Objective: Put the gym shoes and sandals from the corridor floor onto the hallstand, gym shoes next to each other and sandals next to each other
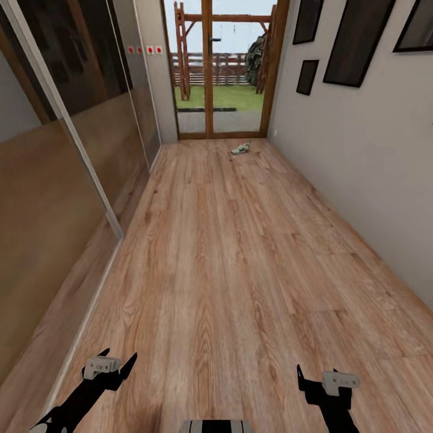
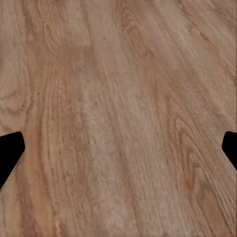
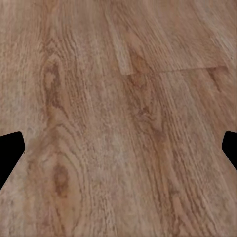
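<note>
One gym shoe [image 1: 240,148], white with green stripes, lies on the corridor floor [image 1: 228,258] far ahead, close to the glass door. The other gym shoe, the sandals and the hallstand are out of view. My left gripper [image 1: 119,363] hangs low at the near left, open and empty. At the near right my right gripper [image 1: 319,377] is open too, with nothing in it. In both wrist views bare planks lie between widely spread fingertips [image 2: 10,153] [image 3: 10,150].
A mirrored sliding wardrobe [image 1: 66,150] runs along the left wall. A grey wall with dark picture frames [image 1: 355,42] bounds the right side. A wood-framed glass door [image 1: 222,66] closes the far end.
</note>
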